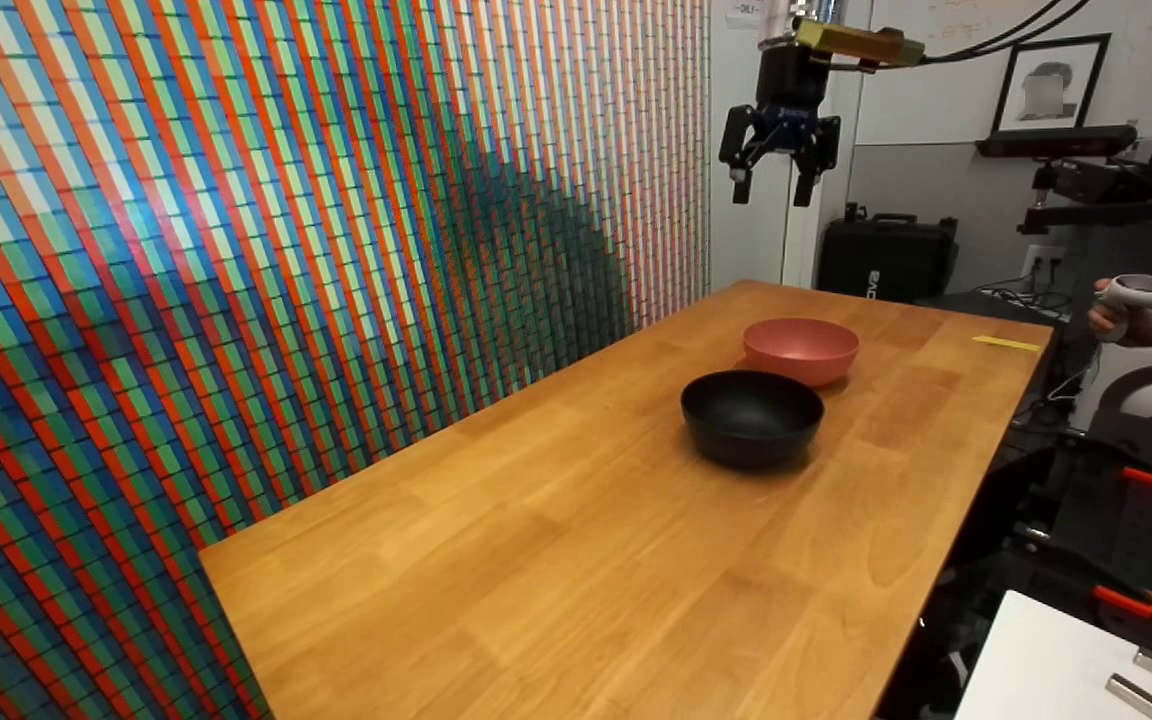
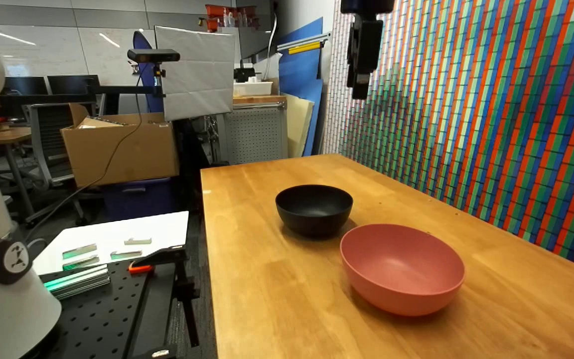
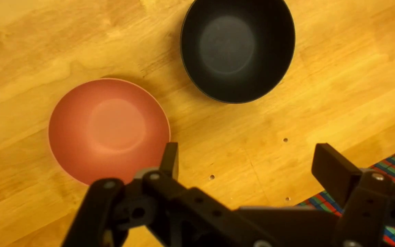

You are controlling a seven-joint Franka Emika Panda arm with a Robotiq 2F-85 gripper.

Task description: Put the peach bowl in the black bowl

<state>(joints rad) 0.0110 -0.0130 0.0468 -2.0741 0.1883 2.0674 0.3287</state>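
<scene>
The peach bowl (image 1: 802, 352) is salmon-pink, round and upright on the wooden table. It also shows in an exterior view (image 2: 401, 271) and in the wrist view (image 3: 111, 127), partly covered by a finger. The black bowl (image 1: 752, 430) stands upright close beside it and looks empty; it also shows in an exterior view (image 2: 314, 212) and at the top of the wrist view (image 3: 230, 51). My gripper (image 1: 772, 197) is open, empty and points down high above the table. In the wrist view its fingers (image 3: 247, 147) are wide apart, with bare wood between them.
The wooden table (image 1: 496, 560) runs along a colourful striped and tiled wall (image 1: 266, 250). Yellow tape (image 1: 1006, 343) lies near a table edge. A person's hand (image 1: 1126, 322) holds a white controller beside the table. A white board (image 2: 122, 232) lies on a low black stand.
</scene>
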